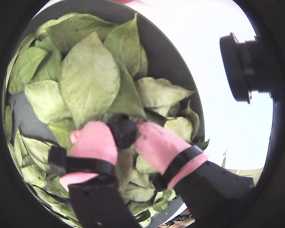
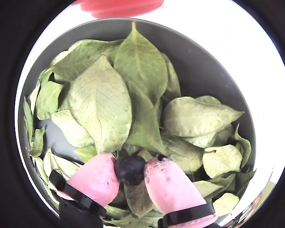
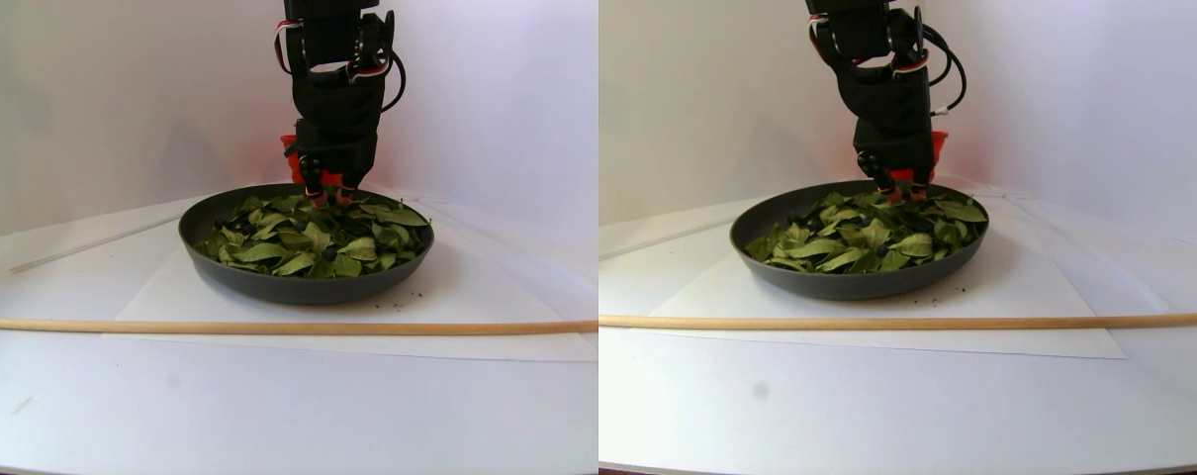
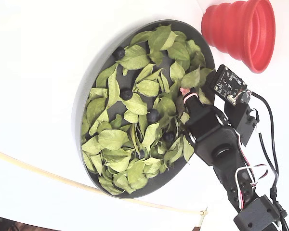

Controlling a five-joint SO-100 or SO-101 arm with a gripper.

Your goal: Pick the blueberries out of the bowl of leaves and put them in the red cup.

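In both wrist views my gripper [image 1: 123,137] [image 2: 131,175] has its pink-padded fingers shut on one dark blueberry [image 1: 122,130] [image 2: 129,169], just over the light green leaves [image 1: 90,80] [image 2: 102,109]. The leaves fill the dark grey bowl [image 4: 82,113] [image 2: 204,71]. In the fixed view the gripper [image 4: 185,94] is over the bowl's side nearest the red cup [image 4: 238,31]. Other blueberries [image 4: 126,94] [image 4: 153,115] [image 4: 119,52] lie among the leaves. The cup's base [image 2: 118,5] shows at the top of a wrist view. In the stereo pair view the gripper [image 3: 326,190] is at the bowl's far edge.
A thin wooden rod [image 3: 262,327] lies across the white table in front of the bowl [image 3: 302,285]. A second camera [image 1: 242,66] juts out beside the gripper. The arm with its cables [image 4: 231,159] reaches in from the lower right of the fixed view.
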